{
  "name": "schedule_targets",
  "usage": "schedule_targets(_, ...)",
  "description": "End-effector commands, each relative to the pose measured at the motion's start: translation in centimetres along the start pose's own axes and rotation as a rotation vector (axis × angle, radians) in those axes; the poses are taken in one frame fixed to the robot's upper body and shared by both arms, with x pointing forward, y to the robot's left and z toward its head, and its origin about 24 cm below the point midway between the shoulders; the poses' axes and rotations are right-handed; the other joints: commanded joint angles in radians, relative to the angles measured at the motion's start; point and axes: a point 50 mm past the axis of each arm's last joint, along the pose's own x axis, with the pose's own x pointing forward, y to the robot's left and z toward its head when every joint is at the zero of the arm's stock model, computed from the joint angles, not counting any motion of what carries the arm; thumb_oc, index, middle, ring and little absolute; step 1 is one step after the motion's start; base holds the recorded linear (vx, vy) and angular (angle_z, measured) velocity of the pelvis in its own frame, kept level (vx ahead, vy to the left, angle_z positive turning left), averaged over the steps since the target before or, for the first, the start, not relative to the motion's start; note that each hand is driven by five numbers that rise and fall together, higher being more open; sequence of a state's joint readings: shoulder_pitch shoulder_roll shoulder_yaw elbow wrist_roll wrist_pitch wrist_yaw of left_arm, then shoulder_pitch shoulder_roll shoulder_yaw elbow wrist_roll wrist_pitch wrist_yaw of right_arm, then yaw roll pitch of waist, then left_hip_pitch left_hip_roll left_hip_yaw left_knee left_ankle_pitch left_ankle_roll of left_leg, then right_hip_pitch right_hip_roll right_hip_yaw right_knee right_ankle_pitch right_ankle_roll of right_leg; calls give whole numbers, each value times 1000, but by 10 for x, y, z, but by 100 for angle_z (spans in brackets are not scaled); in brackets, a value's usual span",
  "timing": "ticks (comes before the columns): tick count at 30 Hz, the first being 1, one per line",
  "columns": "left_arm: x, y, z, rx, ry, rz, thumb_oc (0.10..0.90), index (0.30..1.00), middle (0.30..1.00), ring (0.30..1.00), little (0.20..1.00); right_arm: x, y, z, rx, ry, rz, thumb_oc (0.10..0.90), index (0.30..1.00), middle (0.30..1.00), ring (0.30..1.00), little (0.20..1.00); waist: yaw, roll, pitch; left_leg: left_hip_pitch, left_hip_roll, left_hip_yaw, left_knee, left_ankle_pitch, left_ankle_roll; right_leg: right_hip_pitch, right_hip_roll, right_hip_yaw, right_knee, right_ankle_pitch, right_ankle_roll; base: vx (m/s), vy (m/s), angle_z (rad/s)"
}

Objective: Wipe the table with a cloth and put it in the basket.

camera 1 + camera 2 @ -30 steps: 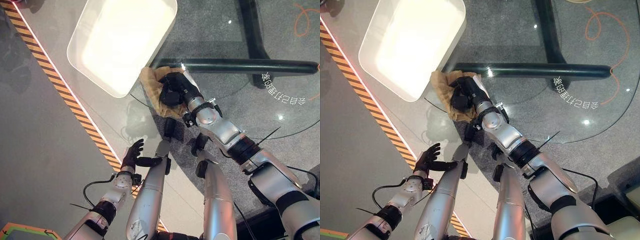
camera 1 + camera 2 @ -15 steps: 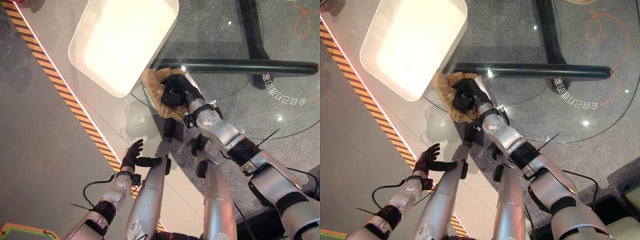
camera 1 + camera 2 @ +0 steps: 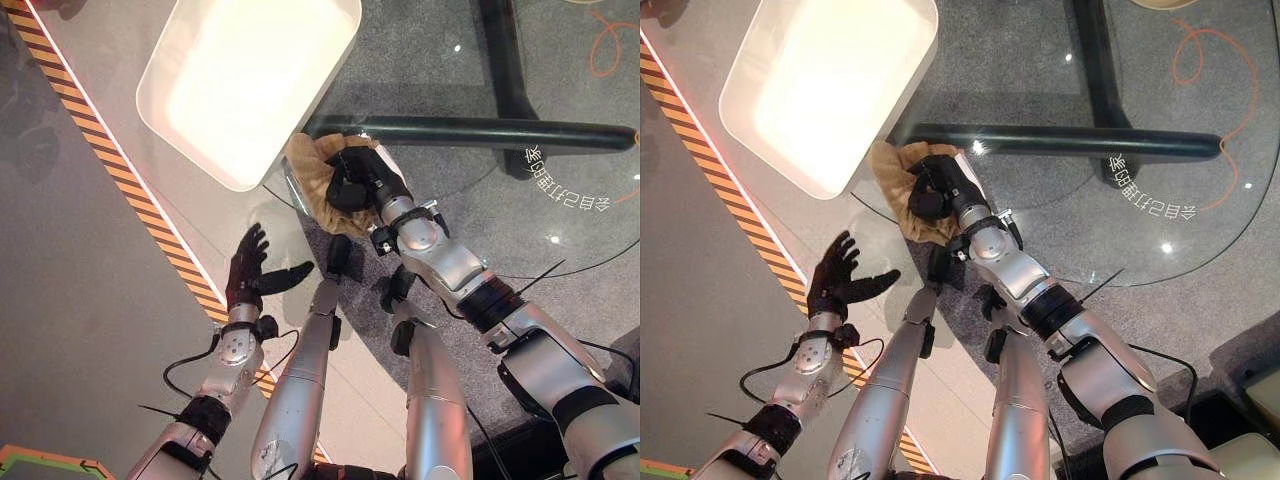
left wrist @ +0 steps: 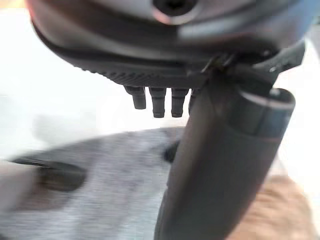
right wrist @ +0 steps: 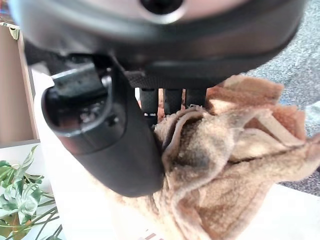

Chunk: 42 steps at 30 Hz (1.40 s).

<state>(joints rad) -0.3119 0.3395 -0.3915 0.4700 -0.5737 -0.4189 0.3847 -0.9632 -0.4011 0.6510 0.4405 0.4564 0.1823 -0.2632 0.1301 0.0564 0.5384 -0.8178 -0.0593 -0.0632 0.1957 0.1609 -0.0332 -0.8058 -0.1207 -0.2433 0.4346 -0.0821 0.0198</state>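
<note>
**Right hand clamped on cloth at table edge**

The right hand (image 3: 352, 182) is curled round the tan cloth (image 3: 312, 172), bunched at the glass table's (image 3: 560, 200) near-left edge, just beside the white basket's (image 3: 185, 140) corner. The left hand (image 3: 245, 275), fingers spread, hovers over the floor beyond the edge.

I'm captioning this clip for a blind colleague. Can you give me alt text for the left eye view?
The robot's right hand is curled round a bunched tan cloth on the round glass table, beside a white basket. Its left hand is open, fingers spread, above the floor's striped tape.
</note>
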Motion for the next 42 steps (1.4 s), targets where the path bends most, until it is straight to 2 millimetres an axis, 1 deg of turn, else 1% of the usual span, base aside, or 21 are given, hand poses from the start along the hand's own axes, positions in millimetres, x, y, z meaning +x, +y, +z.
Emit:
schedule_targets(1, -10, 7, 7, 10, -59, 14, 800, 900, 900, 900, 900, -14, 15, 47, 156, -255, 118, 100, 300, 300, 300, 200, 27, -1, -18, 43, -30, 69, 85, -141, 43, 24, -3, 55, -133, 134, 79, 0, 0, 0)
schedule_targets(4, -10, 5, 9, 13, -54, -3, 800, 900, 900, 900, 900, -17, 17, 48, 180, -273, 120, 100, 300, 300, 300, 200, 24, -6, -18, 57, -28, 70, 81, -141, 45, 39, -1, 56, -134, 132, 76, 0, 0, 0)
schedule_targets(7, -11, 5, 6, 40, -38, -22, 800, 900, 900, 900, 900, -21, 13, 49, 159, -310, 80, 100, 300, 300, 300, 200, 19, -12, -18, 71, -26, 70, 80, -142, 48, 51, 5, 60, -132, 131, 75, 0, 0, 0)
schedule_targets(13, -19, 7, -3, 62, 4, -54, 800, 900, 900, 900, 900, -30, -12, 54, 188, -391, -31, 100, 300, 300, 300, 200, 3, -21, -18, 100, -16, 79, 72, -149, 52, 75, 12, 67, -131, 127, 77, -2, -5, -2)
schedule_targets(18, -22, 10, -8, 76, 28, -58, 800, 900, 900, 900, 900, -37, -25, 58, 217, -439, -72, 100, 300, 300, 300, 200, -10, -24, -18, 119, -13, 84, 72, -155, 55, 87, 17, 74, -124, 123, 77, -7, -15, -9)
schedule_targets(21, -24, 13, -10, 76, 35, -49, 800, 900, 900, 900, 900, -44, -30, 60, 232, -466, -68, 100, 300, 300, 300, 200, -18, -27, -18, 138, -11, 90, 71, -159, 56, 103, 19, 79, -125, 119, 75, -3, -11, -6)
schedule_targets(24, -24, 17, -10, 62, 30, -38, 800, 900, 900, 900, 900, -49, -30, 63, 236, -485, -42, 100, 300, 300, 300, 200, -25, -27, -18, 153, -11, 94, 70, -161, 56, 117, 20, 85, -127, 117, 74, 0, -8, -1)
schedule_targets(26, -24, 17, -3, 44, -13, -40, 800, 900, 900, 900, 900, -53, -29, 64, 241, -495, -24, 100, 300, 300, 300, 200, -28, -27, -18, 164, -8, 96, 70, -164, 57, 126, 20, 89, -126, 114, 73, 6, -31, -4)
schedule_targets(27, -23, 16, 4, 19, -66, -43, 800, 900, 900, 900, 900, -54, -29, 64, 244, -498, -18, 100, 300, 300, 300, 200, -30, -28, -18, 168, -7, 97, 69, -164, 56, 130, 20, 90, -127, 113, 73, 12, -33, -6)
schedule_targets(28, -22, 11, 18, -21, -135, -54, 800, 900, 900, 900, 900, -57, -28, 63, 245, -499, -14, 100, 300, 300, 300, 200, -30, -29, -18, 175, -9, 96, 69, -166, 57, 138, 20, 92, -130, 111, 72, 14, -35, -5)
schedule_targets(30, -22, 8, 35, -58, -233, -59, 800, 900, 900, 900, 900, -58, -27, 61, 249, -500, -7, 100, 300, 300, 300, 200, -29, -29, -18, 180, -10, 94, 69, -169, 58, 145, 18, 91, -133, 109, 71, 12, -40, -4)
schedule_targets(31, -23, 3, 46, -84, -279, -70, 800, 900, 900, 900, 900, -59, -25, 59, 253, -499, -8, 100, 300, 300, 300, 200, -26, -29, -18, 183, -12, 90, 72, -171, 58, 151, 16, 88, -133, 108, 70, 14, -56, -3)
schedule_targets(33, -24, -4, 61, -95, -361, -87, 800, 900, 900, 900, 900, -60, -22, 57, 265, -498, 0, 100, 300, 300, 300, 200, -23, -30, -18, 188, -15, 84, 73, -173, 60, 156, 16, 87, -131, 105, 68, 17, -60, -3)
schedule_targets(37, -25, -11, 75, -84, -431, -110, 800, 900, 900, 900, 900, -61, -19, 57, 268, -494, 10, 100, 300, 300, 300, 200, -21, -32, -18, 195, -18, 80, 73, -173, 61, 165, 16, 85, -130, 103, 66, 6, -28, -2)
schedule_targets(42, -26, -24, 101, -54, -540, -201, 800, 900, 900, 900, 900, -63, -13, 55, 280, -479, 50, 100, 300, 300, 300, 200, -19, -36, -18, 215, -21, 75, 70, -173, 63, 194, 13, 82, -140, 99, 63, 19, -39, 1)
